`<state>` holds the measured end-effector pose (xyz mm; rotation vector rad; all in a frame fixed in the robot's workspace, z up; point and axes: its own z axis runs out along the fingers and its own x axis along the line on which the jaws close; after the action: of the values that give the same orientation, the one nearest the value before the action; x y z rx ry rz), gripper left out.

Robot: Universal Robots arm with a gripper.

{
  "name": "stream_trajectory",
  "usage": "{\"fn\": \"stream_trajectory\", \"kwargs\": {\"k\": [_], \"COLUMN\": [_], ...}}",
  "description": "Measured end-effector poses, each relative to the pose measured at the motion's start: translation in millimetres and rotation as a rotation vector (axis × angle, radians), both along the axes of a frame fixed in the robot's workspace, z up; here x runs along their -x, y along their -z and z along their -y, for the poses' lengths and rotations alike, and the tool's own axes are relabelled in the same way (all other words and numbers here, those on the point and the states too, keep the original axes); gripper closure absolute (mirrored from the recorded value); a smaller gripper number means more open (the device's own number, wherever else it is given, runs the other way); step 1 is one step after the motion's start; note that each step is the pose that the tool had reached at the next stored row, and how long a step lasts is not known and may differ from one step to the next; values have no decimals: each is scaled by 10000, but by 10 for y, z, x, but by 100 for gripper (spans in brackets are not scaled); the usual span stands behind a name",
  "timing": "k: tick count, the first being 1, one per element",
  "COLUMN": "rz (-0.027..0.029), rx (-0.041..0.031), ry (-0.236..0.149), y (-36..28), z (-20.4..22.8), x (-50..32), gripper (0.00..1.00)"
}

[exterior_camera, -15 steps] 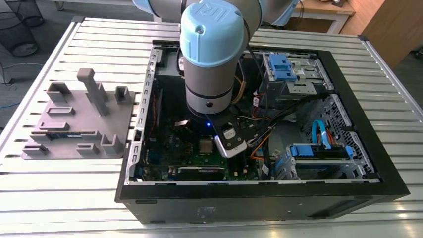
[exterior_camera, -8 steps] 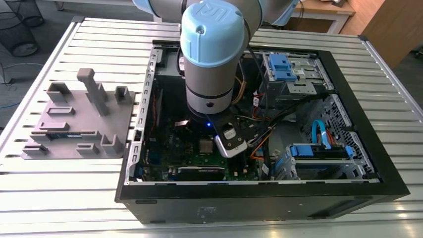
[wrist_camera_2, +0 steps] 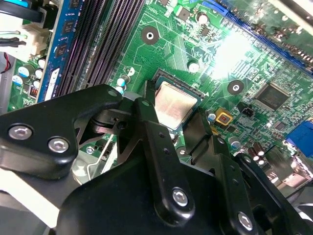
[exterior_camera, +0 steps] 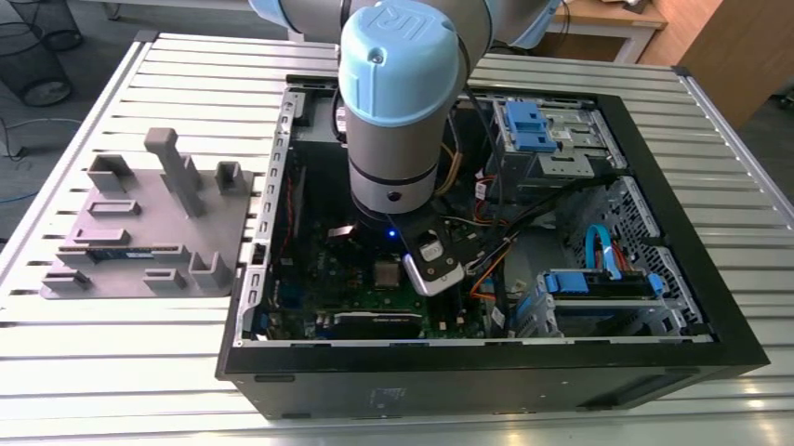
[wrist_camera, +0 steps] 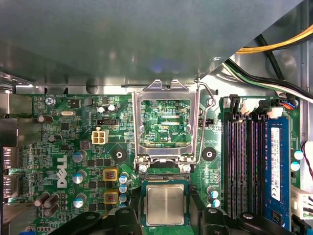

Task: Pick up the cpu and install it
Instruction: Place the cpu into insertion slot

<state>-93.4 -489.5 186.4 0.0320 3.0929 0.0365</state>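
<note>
The cpu, a flat square chip with a silver top, lies level in the socket on the green motherboard; in the second wrist view the cpu shows the same way. My gripper hangs low over it, with one black finger on each side. No gap is left between chip and fingers, so the gripper is closed on the chip and grips its edges. The metal socket frame is swung up and open beside the socket, its lever raised. In the exterior view the arm reaches down into the computer case.
Black memory slots and a blue memory stick run beside the socket. Cables and the case wall crowd one side. Blue drive cages fill the case at the exterior view's right. A grey fixture plate lies outside the case on the slatted table.
</note>
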Motion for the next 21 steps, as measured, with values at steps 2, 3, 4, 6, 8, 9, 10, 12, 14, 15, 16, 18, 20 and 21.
{"fn": "stream_trajectory", "kwargs": {"k": [2, 3, 4, 6, 8, 9, 10, 12, 14, 15, 16, 18, 20, 21], "rz": [0, 0, 0, 0, 3, 6, 12, 4, 1, -1, 0, 0, 0, 1], "rx": [1, 1, 1, 2, -1, -1, -3, -5, 1, 3, 5, 6, 6, 5], "ry": [0, 0, 0, 0, 0, -1, -2, -4, 0, 0, 1, 1, 0, 0], "y": [1, 2, 2, 3, 5, 6, 8, 9, 7, 7, 7, 7, 8, 9], "z": [0, 0, 0, 0, 0, 0, -1, -1, 0, 0, 0, 0, 0, 0], "x": [0, 0, 0, 0, 0, -1, -2, -3, 0, 0, 0, 0, 0, 0], "gripper": [53, 53, 53, 53, 53, 52, 52, 47, 40, 40, 40, 40, 40, 40]}}
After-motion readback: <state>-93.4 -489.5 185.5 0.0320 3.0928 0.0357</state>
